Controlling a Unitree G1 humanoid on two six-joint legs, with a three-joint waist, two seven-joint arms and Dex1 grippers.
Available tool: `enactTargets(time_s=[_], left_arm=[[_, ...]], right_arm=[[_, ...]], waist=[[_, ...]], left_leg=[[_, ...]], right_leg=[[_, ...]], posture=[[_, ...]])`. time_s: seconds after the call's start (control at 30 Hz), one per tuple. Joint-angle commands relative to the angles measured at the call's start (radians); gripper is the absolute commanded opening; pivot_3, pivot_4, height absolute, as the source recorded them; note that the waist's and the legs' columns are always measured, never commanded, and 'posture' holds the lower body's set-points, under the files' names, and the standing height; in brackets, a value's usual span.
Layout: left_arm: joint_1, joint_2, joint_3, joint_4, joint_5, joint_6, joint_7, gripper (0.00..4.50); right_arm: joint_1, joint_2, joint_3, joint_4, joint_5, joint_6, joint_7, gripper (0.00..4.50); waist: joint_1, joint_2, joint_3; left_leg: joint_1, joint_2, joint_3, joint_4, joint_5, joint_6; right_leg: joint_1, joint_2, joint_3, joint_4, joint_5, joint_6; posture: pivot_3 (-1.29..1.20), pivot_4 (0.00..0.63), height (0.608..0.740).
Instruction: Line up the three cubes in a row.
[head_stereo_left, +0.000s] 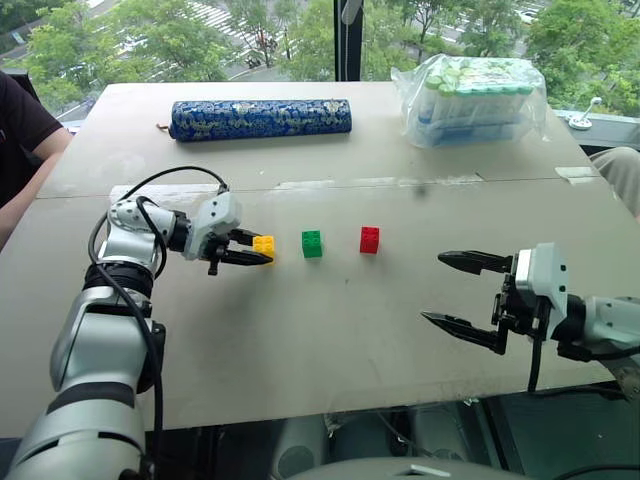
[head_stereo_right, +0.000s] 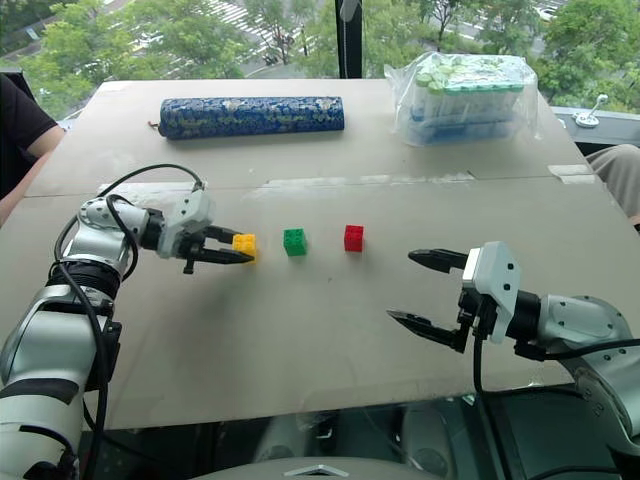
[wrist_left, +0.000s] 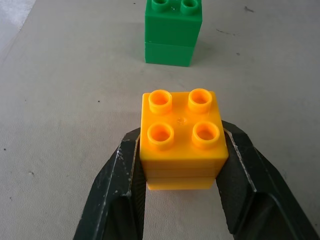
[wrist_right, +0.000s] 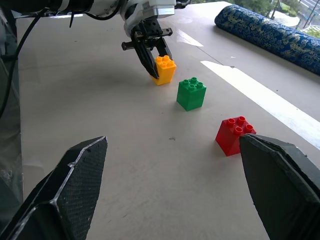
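Three studded cubes stand in a line across the middle of the table (head_stereo_left: 300, 340): yellow (head_stereo_left: 264, 245), green (head_stereo_left: 312, 244) and red (head_stereo_left: 369, 239), with gaps between them. My left gripper (head_stereo_left: 264, 250) reaches in from the left and is shut on the yellow cube (wrist_left: 181, 137), one black finger (wrist_left: 117, 195) against each side; the cube rests on the table. The green cube (wrist_left: 172, 35) sits just beyond it. My right gripper (head_stereo_left: 432, 288) hovers open to the right of the red cube (wrist_right: 234, 135), well apart from it, with nothing between its fingers.
A long blue patterned roll (head_stereo_left: 260, 119) lies at the back left. A plastic-wrapped pack of bottles (head_stereo_left: 475, 98) stands at the back right. A person's arm (head_stereo_left: 20, 140) rests at the left edge, and another person's elbow (head_stereo_left: 620, 175) shows at the right edge.
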Motion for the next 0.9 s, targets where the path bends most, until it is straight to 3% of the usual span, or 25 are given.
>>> enactTargets(time_s=[0.03,0.27,0.33,0.4,0.5,0.67,0.73,0.9], left_arm=[[-0.034,0.012,-0.005,0.028,0.008,-0.036,-0.005,1.30],[-0.037,0.000,0.012,0.061,0.026,-0.064,-0.005,1.30],[-0.036,-0.002,0.027,0.065,0.027,-0.065,0.001,2.32],[-0.032,-0.002,0.040,0.063,0.022,-0.059,0.000,2.96],[-0.019,0.007,0.070,0.045,0.004,-0.040,0.006,4.37],[0.043,0.043,0.161,-0.057,-0.061,0.034,0.017,4.37],[0.111,0.069,0.216,-0.180,-0.113,0.120,0.040,4.37],[0.527,0.092,0.458,-0.859,-0.349,0.555,0.302,4.37]], right_arm=[[0.002,-0.003,-0.035,-0.038,0.011,-0.005,-0.021,4.35],[0.007,-0.019,-0.046,-0.034,0.014,-0.004,-0.018,4.35],[0.007,-0.023,-0.050,-0.032,0.019,-0.004,-0.017,4.35],[0.006,-0.025,-0.053,-0.032,0.023,-0.003,-0.014,4.35],[0.002,-0.024,-0.053,-0.030,0.028,-0.003,-0.011,4.35],[-0.010,-0.017,-0.054,-0.020,0.044,-0.005,-0.008,4.35],[-0.008,-0.013,-0.064,-0.012,0.057,-0.006,-0.007,4.35],[-0.002,-0.005,-0.102,0.002,0.106,0.000,-0.011,4.35]], waist=[[0.000,0.000,0.000],[-0.002,0.000,0.000],[-0.002,0.000,0.000],[-0.002,0.000,0.000],[-0.002,0.000,0.000],[-0.006,0.000,0.000],[-0.007,0.000,0.000],[-0.017,0.001,0.001]], left_leg=[[0.000,0.000,0.000,0.000,0.000,0.000],[0.000,0.000,0.000,0.000,0.000,0.000],[0.000,0.000,0.000,0.000,0.000,0.000],[0.000,0.000,0.000,0.000,0.000,0.000],[0.000,0.000,-0.001,0.000,0.000,0.000],[0.000,0.000,-0.001,0.000,0.000,0.000],[0.000,0.000,-0.001,0.000,0.000,0.000],[0.002,0.001,0.000,0.000,-0.001,-0.001]], right_leg=[[0.000,0.000,0.000,0.000,-0.001,-0.001],[0.000,0.000,0.000,0.000,-0.001,-0.001],[0.000,0.000,0.000,0.000,0.001,0.001],[0.000,0.000,0.000,0.000,0.001,0.001],[0.000,0.000,0.000,0.000,0.001,0.001],[0.000,0.000,0.000,0.000,0.001,0.001],[0.000,0.000,0.000,0.000,0.002,0.000],[0.001,-0.004,0.005,0.000,0.003,-0.003]], posture=[[0.00,0.150,0.740],[0.00,0.150,0.740],[0.00,0.150,0.740],[0.00,0.150,0.740],[0.00,0.150,0.740],[0.00,0.150,0.740],[0.00,0.150,0.740],[0.00,0.150,0.740]])
